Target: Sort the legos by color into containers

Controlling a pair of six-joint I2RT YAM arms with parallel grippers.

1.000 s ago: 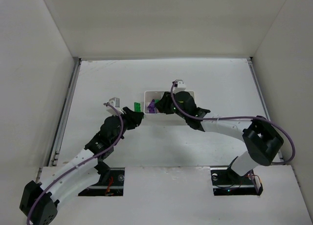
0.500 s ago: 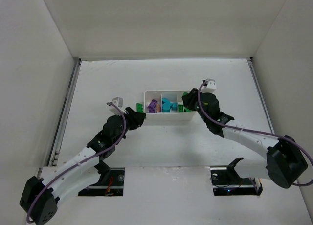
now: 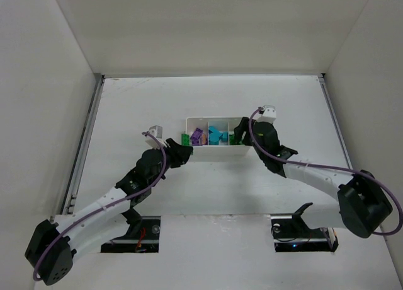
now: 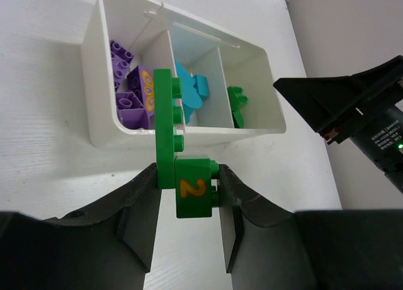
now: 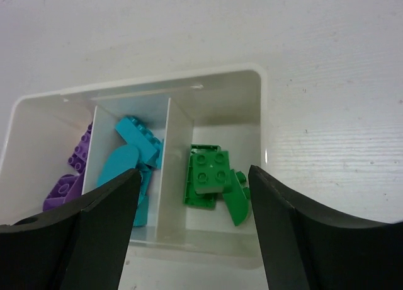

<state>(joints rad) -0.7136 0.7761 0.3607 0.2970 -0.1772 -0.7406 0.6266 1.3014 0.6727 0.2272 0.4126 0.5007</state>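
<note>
My left gripper (image 4: 187, 198) is shut on a green lego stack (image 4: 182, 176), a long plate joined to a brick marked with a yellow 2. It hangs just in front of the white tray (image 4: 101, 116), near its purple end. The containers hold purple legos (image 4: 129, 91) on the left, cyan legos (image 4: 189, 94) in the middle and green legos (image 5: 211, 176) on the right. My right gripper (image 5: 194, 176) stands open over the green compartment with nothing between its fingers. In the top view the tray (image 3: 217, 154) sits mid-table between the left gripper (image 3: 181, 147) and the right gripper (image 3: 242, 135).
White enclosure walls stand on three sides, with a metal rail (image 3: 85, 145) along the table's left edge. The right gripper's black finger (image 4: 340, 101) reaches into the left wrist view beside the tray's right end. Bare white table surrounds the tray.
My right gripper swung from over the tray's middle to its right end and opened; green pieces now lie beneath it. My left gripper carried the green stack rightward, closer to the tray.
</note>
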